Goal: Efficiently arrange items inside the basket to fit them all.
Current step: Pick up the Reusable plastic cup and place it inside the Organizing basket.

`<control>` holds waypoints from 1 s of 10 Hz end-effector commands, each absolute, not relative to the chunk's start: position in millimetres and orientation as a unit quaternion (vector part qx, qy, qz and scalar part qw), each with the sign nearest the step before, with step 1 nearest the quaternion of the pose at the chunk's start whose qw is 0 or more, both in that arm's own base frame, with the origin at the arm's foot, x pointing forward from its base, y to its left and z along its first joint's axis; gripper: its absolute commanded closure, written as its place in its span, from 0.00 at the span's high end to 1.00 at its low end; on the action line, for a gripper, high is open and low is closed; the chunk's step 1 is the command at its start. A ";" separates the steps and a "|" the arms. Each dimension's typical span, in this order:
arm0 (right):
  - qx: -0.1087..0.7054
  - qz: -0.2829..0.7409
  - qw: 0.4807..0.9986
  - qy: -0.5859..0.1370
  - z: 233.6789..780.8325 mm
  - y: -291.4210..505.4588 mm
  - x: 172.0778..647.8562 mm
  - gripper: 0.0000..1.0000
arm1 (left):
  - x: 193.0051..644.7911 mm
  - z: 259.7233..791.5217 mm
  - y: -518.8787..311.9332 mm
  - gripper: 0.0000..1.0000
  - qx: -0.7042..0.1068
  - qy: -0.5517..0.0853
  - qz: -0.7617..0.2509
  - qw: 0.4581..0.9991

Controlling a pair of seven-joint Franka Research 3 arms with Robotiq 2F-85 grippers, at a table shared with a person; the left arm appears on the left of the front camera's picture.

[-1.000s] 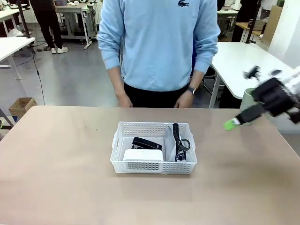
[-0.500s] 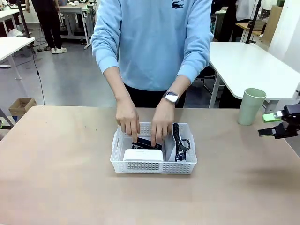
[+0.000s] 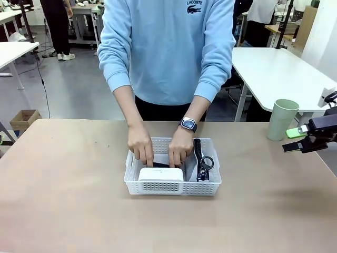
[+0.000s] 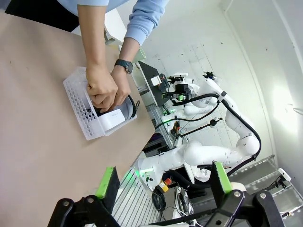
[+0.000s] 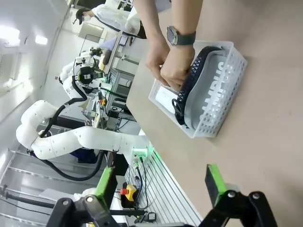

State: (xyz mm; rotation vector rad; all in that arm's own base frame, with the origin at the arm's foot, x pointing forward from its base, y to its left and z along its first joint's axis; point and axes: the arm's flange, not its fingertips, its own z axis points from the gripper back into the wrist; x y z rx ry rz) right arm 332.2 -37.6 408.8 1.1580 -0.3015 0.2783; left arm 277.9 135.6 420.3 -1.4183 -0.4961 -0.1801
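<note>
The white basket (image 3: pixel 172 187) sits mid-table. In it the white box (image 3: pixel 160 174) lies at the near wall, and the grey CAMPUS pouch (image 5: pixel 214 94) with its black strap (image 3: pixel 198 150) stands along the right side. Both of the person's hands (image 3: pixel 141 148) press down behind the box, covering most of the black stapler (image 3: pixel 160 165). The pale green cup (image 3: pixel 281 119) stands upright on the table at far right, outside the basket. My right gripper (image 3: pixel 295 140) hovers open just right of the cup, holding nothing. In its wrist view my left gripper (image 4: pixel 163 177) is open and holds nothing, far from the basket (image 4: pixel 81 111).
The person stands at the far edge, leaning over the basket with a watch (image 3: pixel 188 124) on one wrist. A white table (image 3: pixel 279 68) stands behind at right. Bare tabletop (image 3: pixel 68 179) spreads left of and in front of the basket.
The person's hands came down into the basket onto the stapler. My right gripper swung back to the right edge, leaving the cup standing free.
</note>
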 end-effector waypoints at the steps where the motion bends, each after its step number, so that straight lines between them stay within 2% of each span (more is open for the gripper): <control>1: 0.540 0.141 0.817 -0.147 409.3 -43.3 331.0 1.00 | 275.2 422.7 137.0 1.00 -0.647 -0.220 -0.083 0.725; 8: 0.543 0.127 0.818 -0.144 408.7 -40.4 331.8 1.00 | 275.2 422.7 137.0 1.00 -0.647 -0.220 -0.083 0.725; 10: 0.439 0.289 0.786 -0.325 417.9 -37.5 347.8 1.00 | 275.2 422.7 137.0 1.00 -0.647 -0.220 -0.083 0.725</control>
